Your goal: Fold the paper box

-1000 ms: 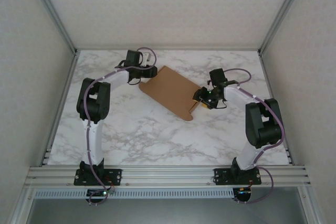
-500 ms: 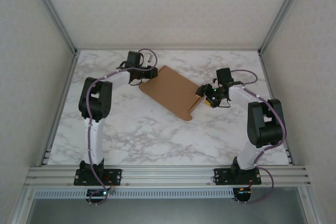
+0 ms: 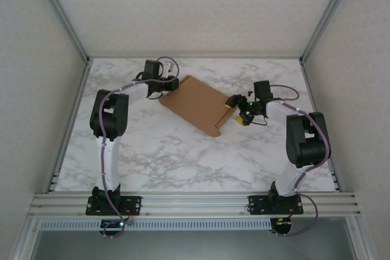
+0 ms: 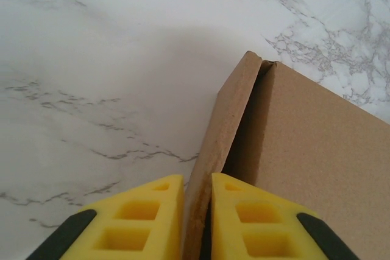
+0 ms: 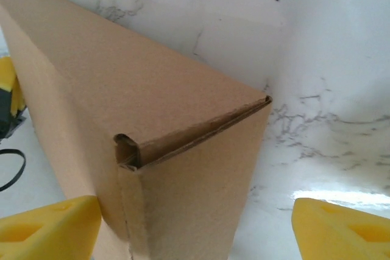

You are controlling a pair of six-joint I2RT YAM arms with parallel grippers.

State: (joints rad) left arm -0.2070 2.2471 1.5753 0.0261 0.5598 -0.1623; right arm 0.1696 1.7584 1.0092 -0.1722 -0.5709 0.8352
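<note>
The marbled worktop (image 3: pixel 183 156) is carrying the paper box (image 3: pixel 198 105), which is lying flat and slantwise on it. At the box's far-left corner, the left fingers (image 4: pixel 146 211) are pinching a raised side flap. At its right end, the right fingers (image 5: pixel 55 223) are standing spread, straddling a corner.

The left gripper (image 4: pixel 196 182), wider a second ago, now pinches the side flap at the far-left corner of the paper box (image 3: pixel 196 105), while the right gripper (image 3: pixel 234 103) has spread wide, and the box lies slightly further left on the bench (image 3: pixel 158 150).
</note>
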